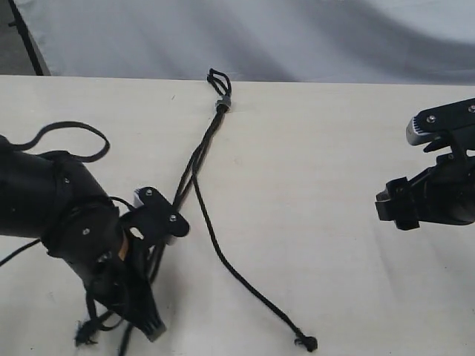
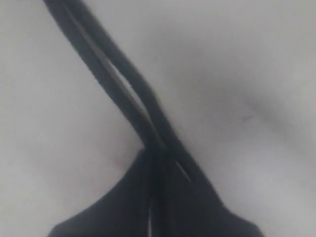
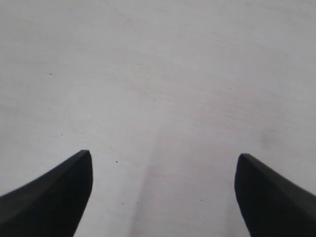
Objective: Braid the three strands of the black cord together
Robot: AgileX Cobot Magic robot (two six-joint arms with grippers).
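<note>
Exterior view: the cord [image 1: 208,134] lies along the bench [image 1: 334,245]. The left tool [image 1: 157,222] pinches one of two strands [image 2: 106,81]; the third strand [image 1: 226,264] lies free. Braiding seems barely begun: the right tool [image 3: 163,165], spread and empty, should fetch that strand.

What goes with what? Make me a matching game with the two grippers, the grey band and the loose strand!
Things:
1. left gripper
2. right gripper
3. grey band
4. loose strand

States or places:
A. open, nothing between the jaws
B. near the far edge of the table
C. shut on one strand
D. lying free, held by nothing

Pairs: 1-C, 2-A, 3-B, 4-D
</note>
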